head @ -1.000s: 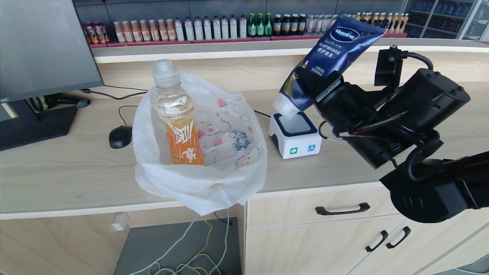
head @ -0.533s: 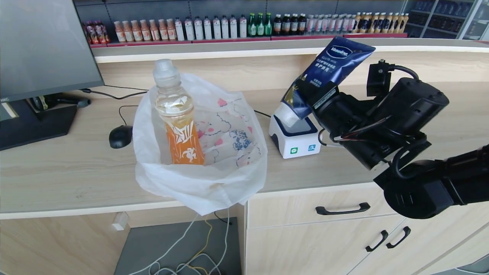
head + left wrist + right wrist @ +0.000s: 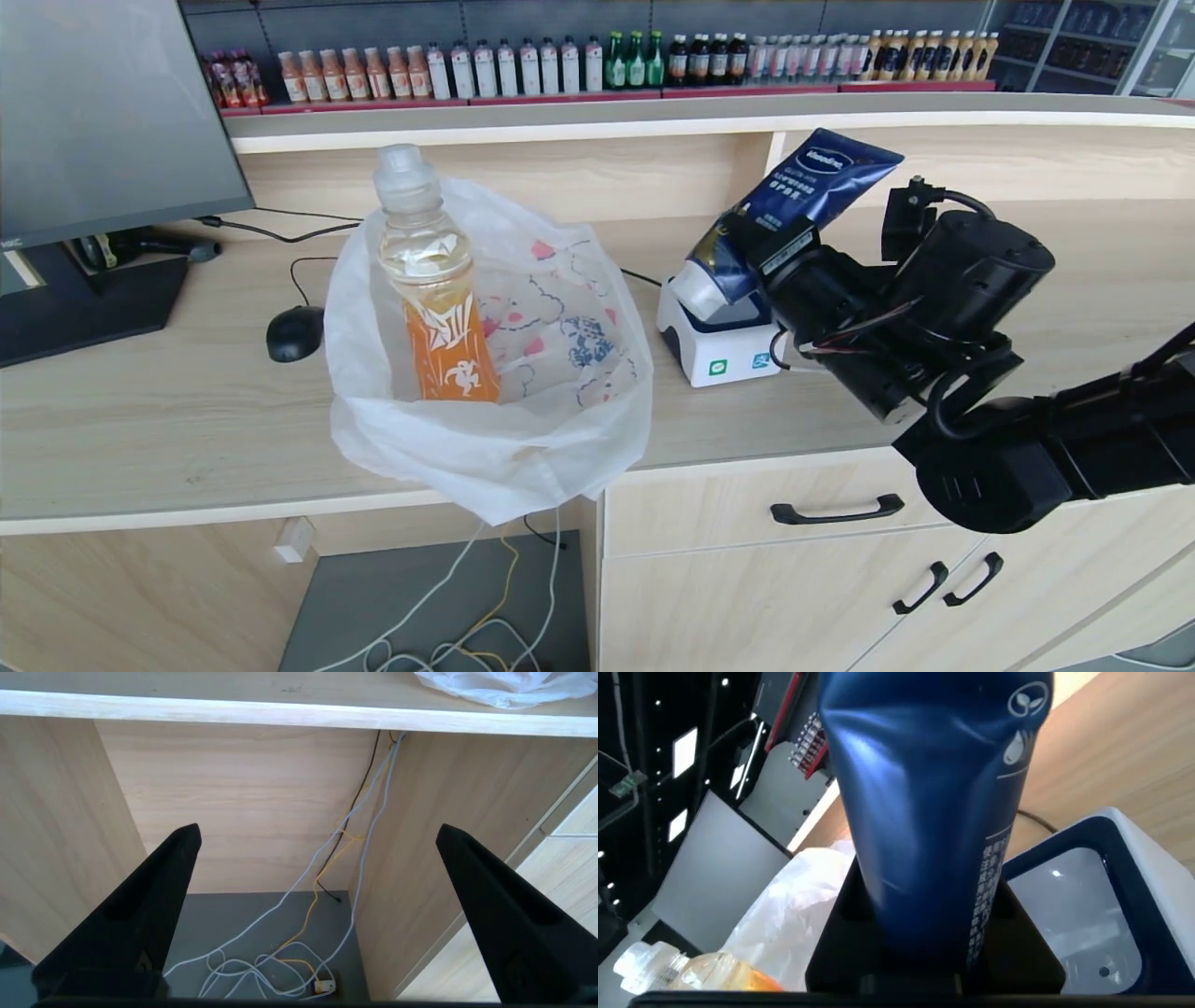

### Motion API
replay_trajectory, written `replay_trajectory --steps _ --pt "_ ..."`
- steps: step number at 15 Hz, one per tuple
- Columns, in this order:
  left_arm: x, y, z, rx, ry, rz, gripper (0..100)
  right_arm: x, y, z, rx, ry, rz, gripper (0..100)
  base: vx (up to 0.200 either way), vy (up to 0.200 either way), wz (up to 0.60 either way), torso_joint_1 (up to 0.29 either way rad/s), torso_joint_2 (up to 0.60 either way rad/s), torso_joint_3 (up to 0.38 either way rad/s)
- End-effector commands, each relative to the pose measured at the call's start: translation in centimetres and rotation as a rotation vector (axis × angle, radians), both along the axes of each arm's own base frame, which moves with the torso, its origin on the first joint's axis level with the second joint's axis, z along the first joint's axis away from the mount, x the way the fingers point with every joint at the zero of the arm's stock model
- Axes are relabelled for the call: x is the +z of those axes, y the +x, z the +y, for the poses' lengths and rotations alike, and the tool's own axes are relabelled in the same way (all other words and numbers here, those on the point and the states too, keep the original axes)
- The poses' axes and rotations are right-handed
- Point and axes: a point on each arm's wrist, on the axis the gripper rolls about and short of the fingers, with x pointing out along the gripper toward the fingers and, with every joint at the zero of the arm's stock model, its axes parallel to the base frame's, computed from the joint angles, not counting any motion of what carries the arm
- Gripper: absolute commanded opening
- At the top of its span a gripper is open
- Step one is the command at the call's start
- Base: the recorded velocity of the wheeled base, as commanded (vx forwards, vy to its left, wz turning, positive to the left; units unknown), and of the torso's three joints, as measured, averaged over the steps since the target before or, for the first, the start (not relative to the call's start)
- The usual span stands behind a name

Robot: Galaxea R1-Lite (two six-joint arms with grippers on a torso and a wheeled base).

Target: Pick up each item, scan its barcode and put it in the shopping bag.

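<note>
My right gripper (image 3: 764,245) is clamped on the blue tube (image 3: 812,177), holding it tilted, cap down, just above the white scanner (image 3: 719,350) at the middle of the table (image 3: 140,420). The shopping bag (image 3: 560,392) slumps over the table's front edge — an orange bottle (image 3: 434,299) stands inside. My left gripper (image 3: 318,859) is held out in front of the table, fingers wide apart.

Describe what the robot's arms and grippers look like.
The right arm is matte black with rounded cylindrical housings, looping black cables and thin red wires. The right gripper carries a white label strip. The left gripper has two black wedge-shaped fingers.
</note>
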Motion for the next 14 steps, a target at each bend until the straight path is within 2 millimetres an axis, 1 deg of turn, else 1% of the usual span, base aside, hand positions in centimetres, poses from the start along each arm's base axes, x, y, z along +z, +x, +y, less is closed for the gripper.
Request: replay_trajectory --steps 1,3,6,8,11,14 --pt "0.0 0.0 0.0 0.000 0.000 0.000 100 0.2 0.2 0.2 0.005 0.016 -0.004 0 0.000 0.000 0.00 0.000 0.00 0.000" --pt "0.0 0.0 0.0 0.000 0.000 0.000 100 -0.6 1.1 0.3 0.000 0.022 0.014 0 0.000 0.000 0.00 0.000 0.00 0.000" --pt "0.0 0.0 0.0 0.000 0.000 0.000 100 -1.5 1.9 0.3 -0.003 0.044 0.047 0 0.000 0.000 0.00 0.000 0.00 0.000" --pt "0.0 0.0 0.0 0.000 0.000 0.000 100 -1.1 2.1 0.3 -0.002 0.053 0.032 0 0.000 0.000 0.00 0.000 0.00 0.000" --pt "0.0 0.0 0.0 0.000 0.000 0.000 100 -1.5 2.4 0.4 -0.005 0.049 0.040 0 0.000 0.000 0.00 0.000 0.00 0.000" --pt "0.0 0.0 0.0 -0.002 0.000 0.000 100 -1.7 2.7 0.0 -0.015 0.053 0.048 0 0.000 0.000 0.00 0.000 0.00 0.000"
